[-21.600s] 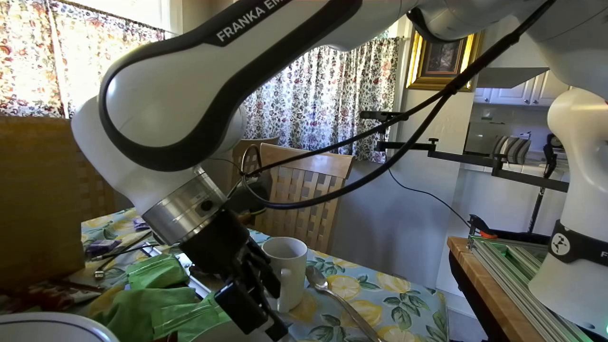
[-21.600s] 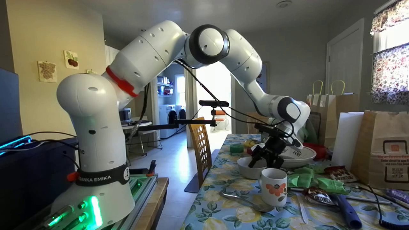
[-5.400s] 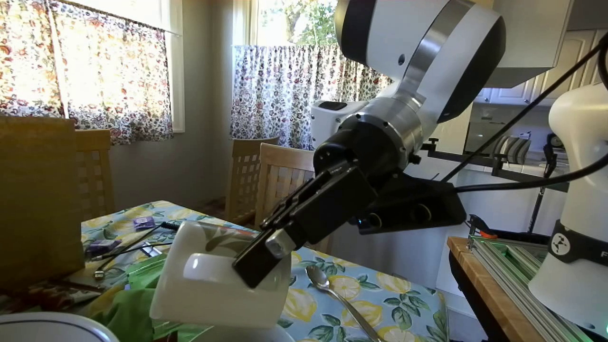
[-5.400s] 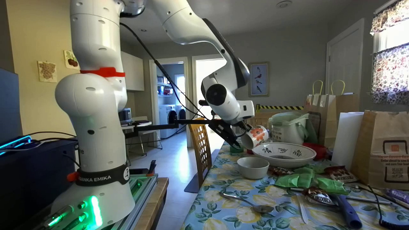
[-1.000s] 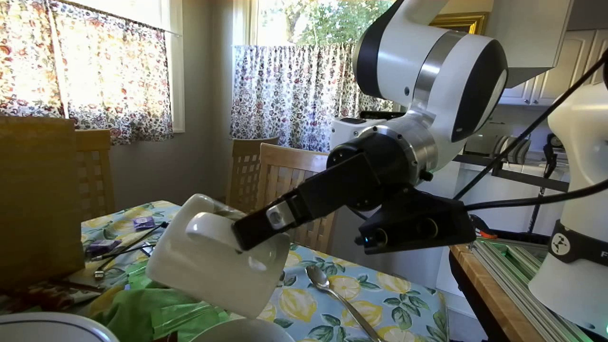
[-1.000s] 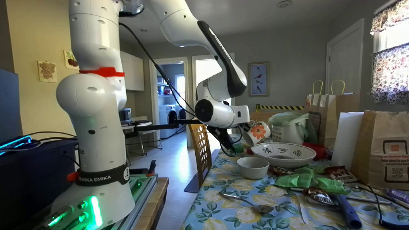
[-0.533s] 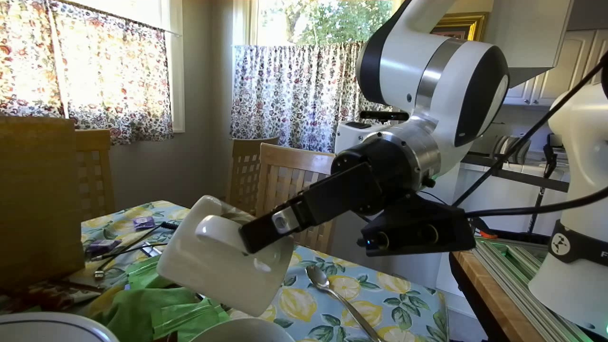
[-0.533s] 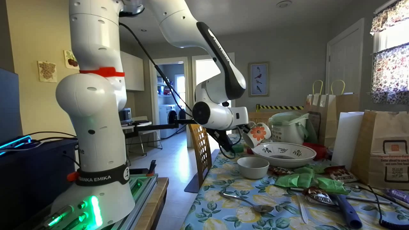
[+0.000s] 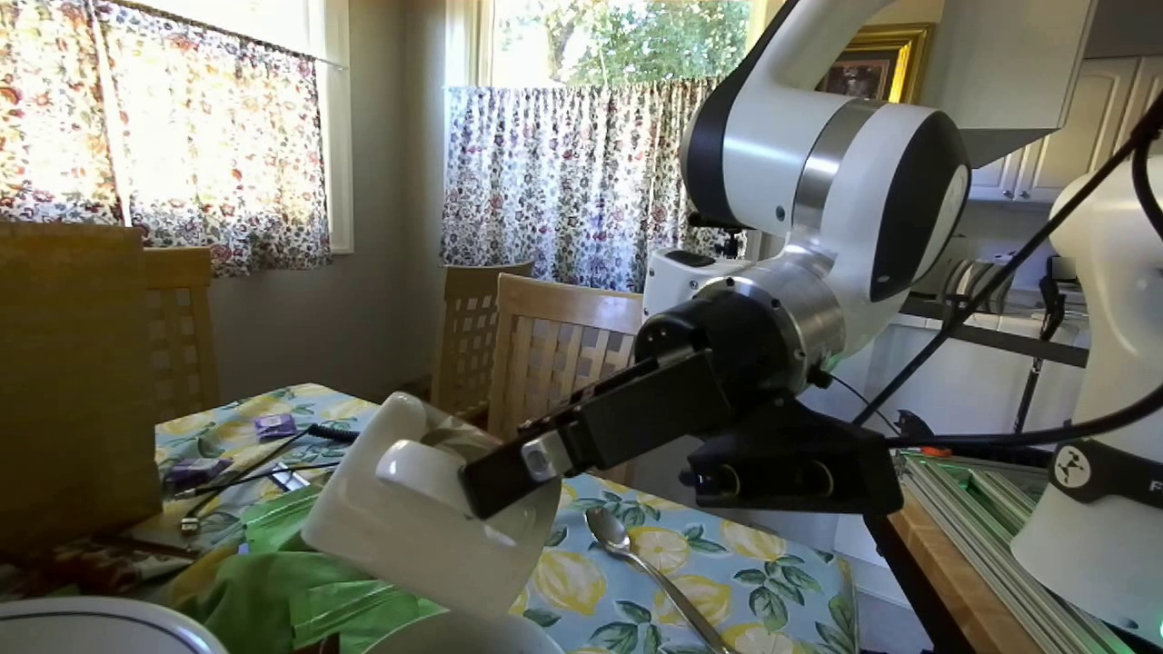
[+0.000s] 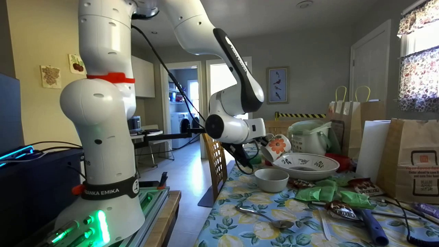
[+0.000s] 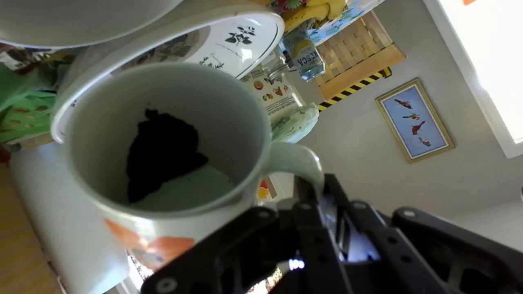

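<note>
I have the white mug (image 9: 413, 536) by its handle (image 11: 291, 157), my claw (image 11: 320, 188) pinched narrow around it, and I hold the mug in the air above the desk (image 9: 772, 590). It is steeply tilted, its mouth facing back toward my wrist camera (image 9: 763, 477), and an orange flower (image 10: 277, 145) shows on its side. In my wrist view I look straight in: a dark clump (image 11: 161, 155) sits against the pale inside, and I cannot tell what it is. Near the mug and lower down, a small white bowl (image 10: 272, 185) stands on the desk; whether the mug is straight above it I cannot tell. Beside that bowl is a wide white dish (image 10: 305, 175) with plant drawings (image 10: 303, 161) inside. Green wrappers (image 10: 319, 193) lie crumpled in front of the dish in an exterior view, with a brown chocolate packet (image 10: 343, 210), a blue-handled tool (image 10: 374, 227) and a white plastic utensil (image 10: 324, 224) close by. A metal spoon (image 10: 280, 224) lies flat on the lemon-print cloth (image 10: 247, 235), apart from the bowl. Farther out, behind the dish, I see a white tub (image 10: 310, 142) with a pale green liner (image 10: 310, 126), then a white paper roll (image 10: 370, 154) next to a brown paper bag (image 10: 416, 164). In my wrist view bananas (image 11: 306, 16) and a clear bottle (image 11: 304, 57) show past the dish, and a framed picture of birds (image 11: 414, 120) hangs on the wall (image 11: 347, 155).
</note>
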{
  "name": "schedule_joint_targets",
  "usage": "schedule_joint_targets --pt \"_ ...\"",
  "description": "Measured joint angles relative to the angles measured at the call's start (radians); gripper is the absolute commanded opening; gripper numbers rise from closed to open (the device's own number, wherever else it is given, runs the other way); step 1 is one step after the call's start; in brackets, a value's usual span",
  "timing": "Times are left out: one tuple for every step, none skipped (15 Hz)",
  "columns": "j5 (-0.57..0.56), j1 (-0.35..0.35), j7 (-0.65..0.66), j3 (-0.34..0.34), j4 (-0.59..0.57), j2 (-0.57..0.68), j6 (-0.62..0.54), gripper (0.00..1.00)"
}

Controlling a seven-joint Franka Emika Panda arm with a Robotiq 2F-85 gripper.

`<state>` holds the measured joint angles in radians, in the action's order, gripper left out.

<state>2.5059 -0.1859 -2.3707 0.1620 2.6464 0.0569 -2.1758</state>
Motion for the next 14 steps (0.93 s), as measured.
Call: schedule_joint_targets --pt "-0.001 0.001 -0.004 -0.003 0.0 0.003 0.005 0.03" --pt "-0.001 0.004 -0.008 -0.006 0.0 0.006 0.011 0.03" --pt "-0.001 0.006 -0.012 -0.012 0.0 0.008 0.018 0.03" --pt "-0.001 0.008 -0.017 -0.017 0.0 0.009 0.021 0.03" --pt "-0.001 0.008 -0.023 -0.021 0.0 0.009 0.025 0.03" --pt "-0.001 0.008 -0.029 -0.024 0.0 0.01 0.03 0.03" --pt "-0.001 0.008 -0.035 -0.026 0.0 0.012 0.033 0.03" --pt "-0.001 0.008 -0.042 -0.027 0.0 0.014 0.034 0.03" --pt "-0.001 0.008 -0.048 -0.027 0.0 0.017 0.035 0.03" --pt "-0.001 0.008 -0.051 -0.027 0.0 0.021 0.036 0.03" --pt "-0.001 0.007 -0.054 -0.027 0.0 0.024 0.036 0.03" --pt "-0.001 0.007 -0.057 -0.027 0.0 0.027 0.036 0.03" --pt "-0.001 0.006 -0.06 -0.027 0.0 0.03 0.038 0.03" --pt "-0.001 0.006 -0.062 -0.027 0.0 0.033 0.043 0.03"
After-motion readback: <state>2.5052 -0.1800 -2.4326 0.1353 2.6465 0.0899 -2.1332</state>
